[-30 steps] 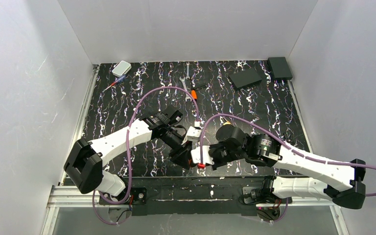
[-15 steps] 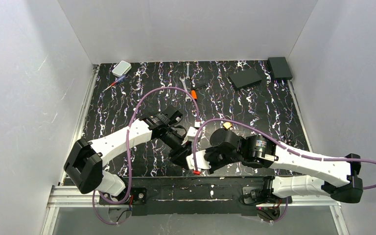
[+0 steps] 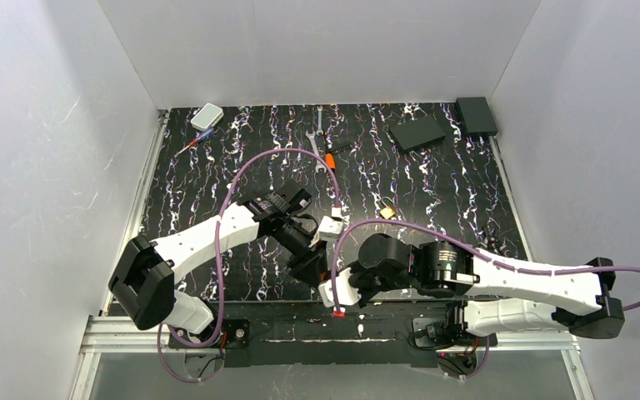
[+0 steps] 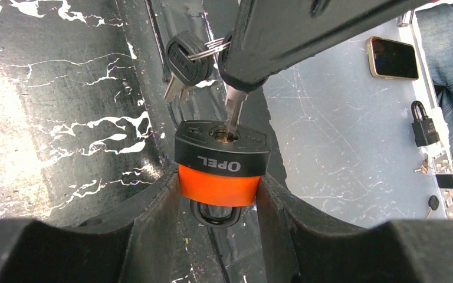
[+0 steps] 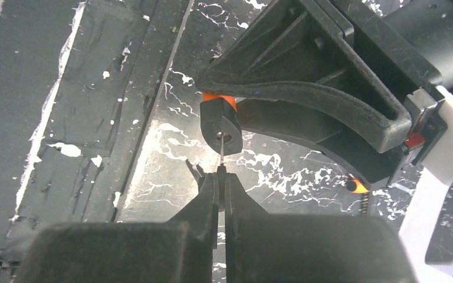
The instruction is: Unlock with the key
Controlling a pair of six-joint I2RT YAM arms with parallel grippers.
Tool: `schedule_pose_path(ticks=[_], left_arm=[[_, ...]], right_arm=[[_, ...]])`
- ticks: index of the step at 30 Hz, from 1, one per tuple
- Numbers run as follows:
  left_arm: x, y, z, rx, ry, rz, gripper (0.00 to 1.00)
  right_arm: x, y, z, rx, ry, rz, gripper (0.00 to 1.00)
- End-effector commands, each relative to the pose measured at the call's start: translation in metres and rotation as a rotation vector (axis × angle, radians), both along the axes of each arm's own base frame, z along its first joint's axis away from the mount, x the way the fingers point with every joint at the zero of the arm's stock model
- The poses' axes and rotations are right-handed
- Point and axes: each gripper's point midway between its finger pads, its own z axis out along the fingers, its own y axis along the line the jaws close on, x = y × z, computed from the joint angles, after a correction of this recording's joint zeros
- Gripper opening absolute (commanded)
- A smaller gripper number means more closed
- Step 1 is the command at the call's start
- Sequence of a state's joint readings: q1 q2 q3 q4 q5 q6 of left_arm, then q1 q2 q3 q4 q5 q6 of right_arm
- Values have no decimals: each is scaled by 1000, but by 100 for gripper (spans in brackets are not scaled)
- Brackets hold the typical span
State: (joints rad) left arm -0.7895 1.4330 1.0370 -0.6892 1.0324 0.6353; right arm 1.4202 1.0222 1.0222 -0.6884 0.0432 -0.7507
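Left wrist | right hand (image 5: 220, 186) pinching key (image 4: 234, 112) | blade in padlock (image 4: 221, 168) keyhole | left hand (image 4: 218, 200) clamps padlock

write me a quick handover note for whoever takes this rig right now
Left tool: shut on the orange and black OPEL padlock, held in the air, keyhole facing the right tool.
Right tool: shut on the dark head of the small silvery metal key; spare dark-headed keys hang from its ring.
Done: padlock and key picked up, blade entered in the keyhole, part of it showing.
Left: push the key home, turn it, check that the black shackle springs free; it looks seated for now.
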Motion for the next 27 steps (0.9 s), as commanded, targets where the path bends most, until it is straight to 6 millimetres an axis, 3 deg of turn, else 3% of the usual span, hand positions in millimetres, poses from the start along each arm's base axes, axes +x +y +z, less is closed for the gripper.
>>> schedule_pose_path(ticks=[1,14,18,27], left_arm=[[0,-18,38,-174,-26,-48,0],[2,-18,38,-182,-49,-46,0],[4,-17,39,-184,-78,-43,0],[30,-15,31,-172,-298,38,0]], right_arm=[[-5,22,18,122,-63,75,1],[-17,22,19,178,-19,119,1],[-12,18,12,149,-71,134,1],[-13,30,25,243,53,4,1]])
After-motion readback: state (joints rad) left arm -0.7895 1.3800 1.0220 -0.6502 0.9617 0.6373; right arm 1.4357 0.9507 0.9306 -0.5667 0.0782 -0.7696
